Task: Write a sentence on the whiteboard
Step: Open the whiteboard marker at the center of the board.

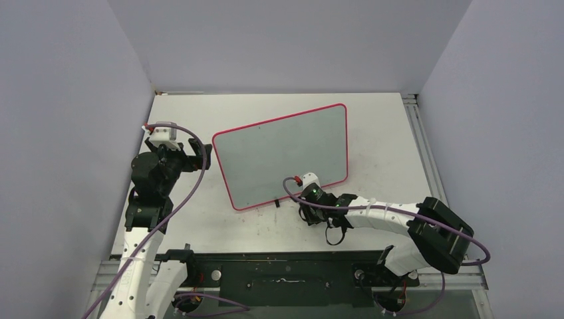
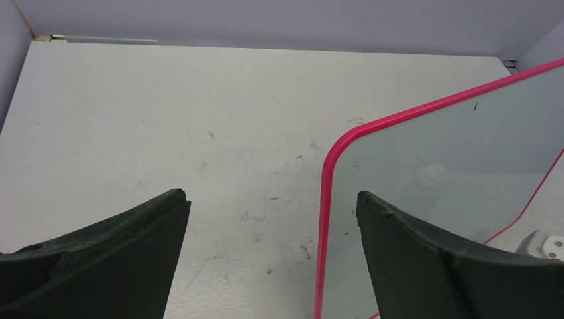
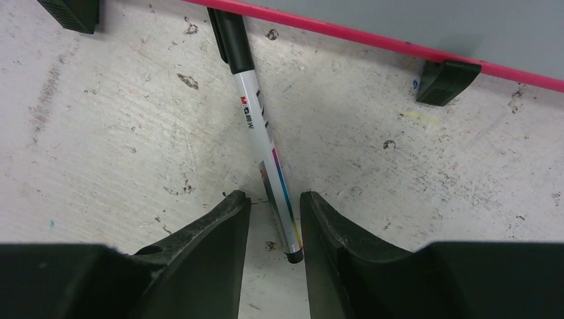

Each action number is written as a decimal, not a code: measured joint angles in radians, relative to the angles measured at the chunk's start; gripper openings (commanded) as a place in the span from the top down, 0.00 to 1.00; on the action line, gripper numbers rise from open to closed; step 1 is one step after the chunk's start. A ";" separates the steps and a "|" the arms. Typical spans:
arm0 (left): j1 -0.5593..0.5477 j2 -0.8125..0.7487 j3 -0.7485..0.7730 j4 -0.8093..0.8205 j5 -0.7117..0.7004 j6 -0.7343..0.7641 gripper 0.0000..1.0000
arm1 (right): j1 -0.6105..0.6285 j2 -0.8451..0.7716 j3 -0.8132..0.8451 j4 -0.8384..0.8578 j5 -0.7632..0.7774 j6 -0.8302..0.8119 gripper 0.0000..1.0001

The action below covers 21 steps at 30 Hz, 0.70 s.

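Hovering over the table (image 2: pixel 166 133), the left gripper (image 2: pixel 273 199) holds its jaws spread wide, with one finger above the left edge of the whiteboard (image 1: pixel 282 149). The whiteboard lies skewed at mid-table on small black feet (image 3: pixel 445 80). At its near edge the right gripper (image 3: pixel 274 197) straddles a pen (image 3: pixel 256 113) lying flat. Its jaws are narrowed, with a slim gap showing beside the barrel, and the pen's black cap reaches the red rim.
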 measured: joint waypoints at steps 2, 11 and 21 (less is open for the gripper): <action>0.000 0.000 0.000 0.000 0.002 0.000 0.04 | 0.006 0.006 0.005 -0.002 0.001 0.000 0.68; 0.000 -0.001 0.000 0.000 0.007 0.000 0.04 | 0.041 0.036 0.027 0.000 0.012 0.013 0.76; -0.001 -0.006 0.000 0.000 0.008 0.000 0.04 | 0.031 0.070 0.070 -0.032 0.007 0.043 0.95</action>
